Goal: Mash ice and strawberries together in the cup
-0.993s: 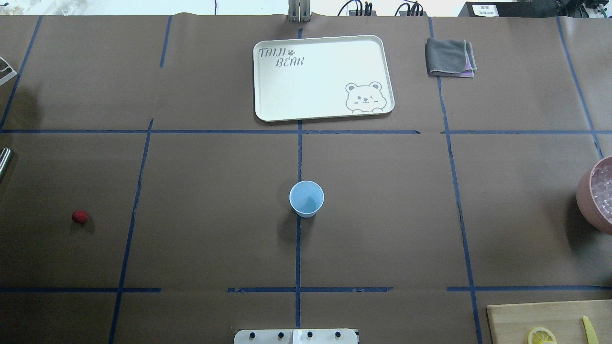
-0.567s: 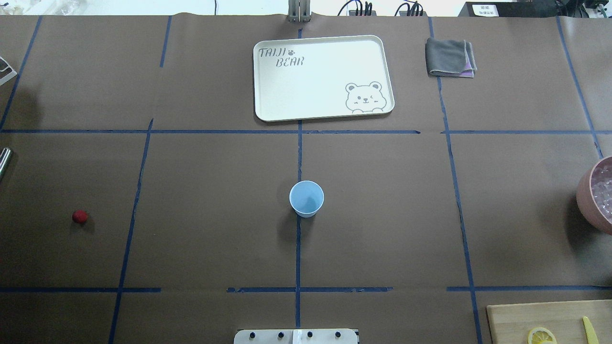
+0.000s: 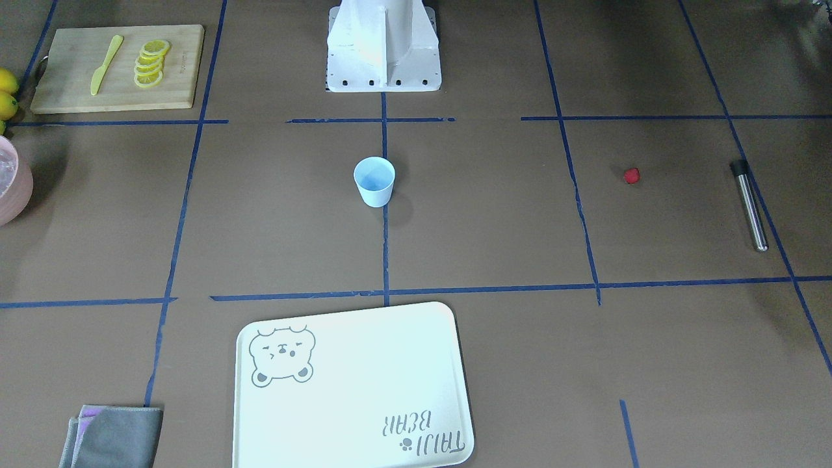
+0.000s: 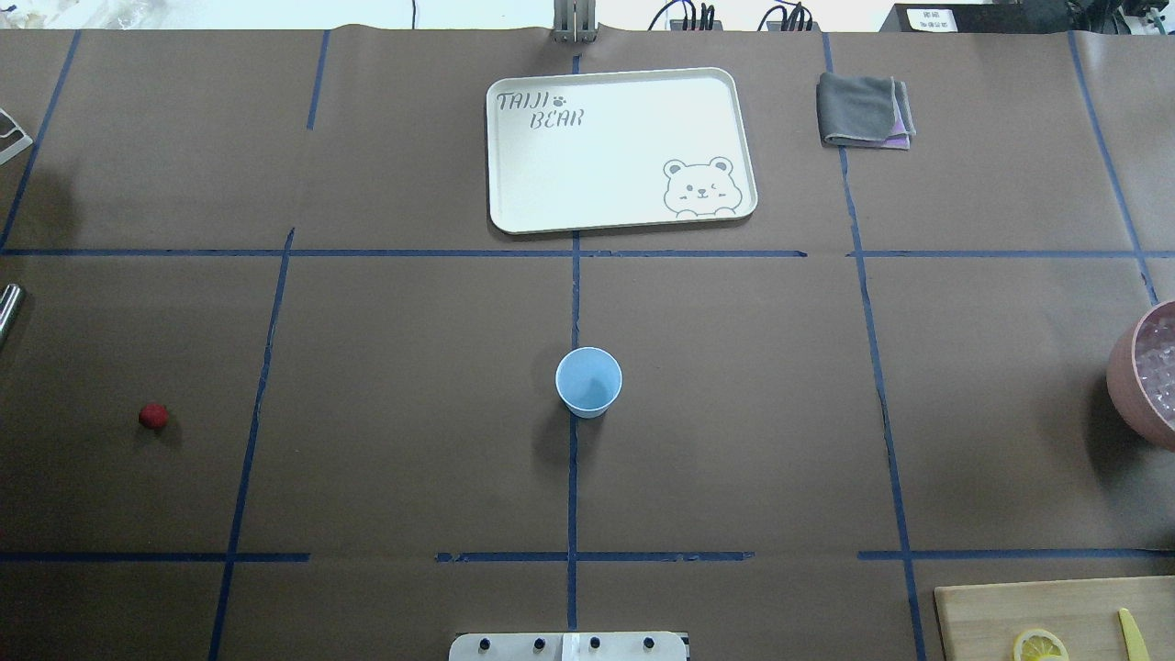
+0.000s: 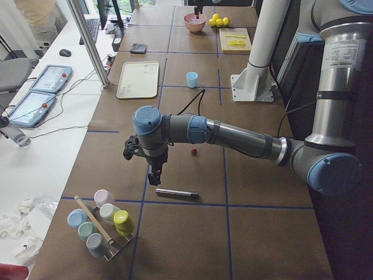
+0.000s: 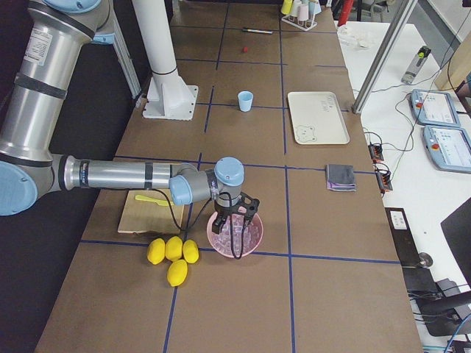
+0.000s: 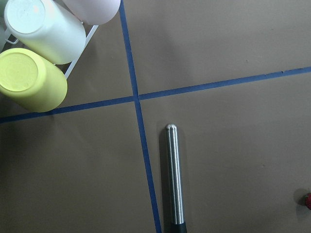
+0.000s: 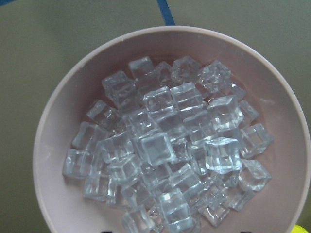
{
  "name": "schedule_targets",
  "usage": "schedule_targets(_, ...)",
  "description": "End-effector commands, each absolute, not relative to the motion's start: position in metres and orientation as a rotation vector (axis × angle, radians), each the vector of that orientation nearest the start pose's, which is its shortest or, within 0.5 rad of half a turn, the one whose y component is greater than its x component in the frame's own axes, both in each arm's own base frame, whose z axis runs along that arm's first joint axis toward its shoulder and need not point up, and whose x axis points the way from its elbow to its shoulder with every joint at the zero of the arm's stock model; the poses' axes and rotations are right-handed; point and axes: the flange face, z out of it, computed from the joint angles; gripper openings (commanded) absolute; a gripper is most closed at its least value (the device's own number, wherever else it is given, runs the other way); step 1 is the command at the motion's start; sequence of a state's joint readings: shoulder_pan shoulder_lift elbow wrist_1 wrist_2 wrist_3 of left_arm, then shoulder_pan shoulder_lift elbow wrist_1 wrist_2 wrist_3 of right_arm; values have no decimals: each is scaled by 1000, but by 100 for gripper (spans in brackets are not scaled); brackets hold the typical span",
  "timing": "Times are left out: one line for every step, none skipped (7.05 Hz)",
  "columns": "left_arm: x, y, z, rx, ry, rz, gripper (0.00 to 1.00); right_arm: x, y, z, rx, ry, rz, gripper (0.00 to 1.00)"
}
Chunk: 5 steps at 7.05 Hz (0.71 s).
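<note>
The pale blue cup stands upright at the table's middle. The strawberry lies alone far on my left side. Ice fills a pink bowl at the right edge as several clear cubes. My left gripper hangs over a steel rod, with the strawberry at that wrist view's edge. My right gripper hovers just above the bowl of ice. I cannot tell whether my left gripper is open or shut, but my right gripper is mostly open.
A white bear tray and a folded grey cloth lie at the far side. A cutting board with lemon slices and a yellow knife sits near my right. Whole lemons lie beside the bowl. A rack of cups stands past the rod.
</note>
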State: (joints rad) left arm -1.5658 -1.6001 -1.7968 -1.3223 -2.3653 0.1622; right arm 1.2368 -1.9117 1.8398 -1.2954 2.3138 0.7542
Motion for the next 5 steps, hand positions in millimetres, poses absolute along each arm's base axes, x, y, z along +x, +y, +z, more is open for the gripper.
schedule_targets(-59,-490,556,72,792,163,100,-65,-365,651,-238,-730,310,89)
schedule_targets(-59,-491,555,73,792,163,100,-65,-365,658,-248,-724,314,87)
schedule_targets(-59,-491,555,73,792,163,100,-68,-374,663,-253,-722,318,82)
schedule_targets(-59,-491,553,74,792,160,100,-71,-375,664,-255,-719,310,81)
schedule_targets(-59,-491,549,81,790,163,100,-72,-375,665,-257,-720,311,76)
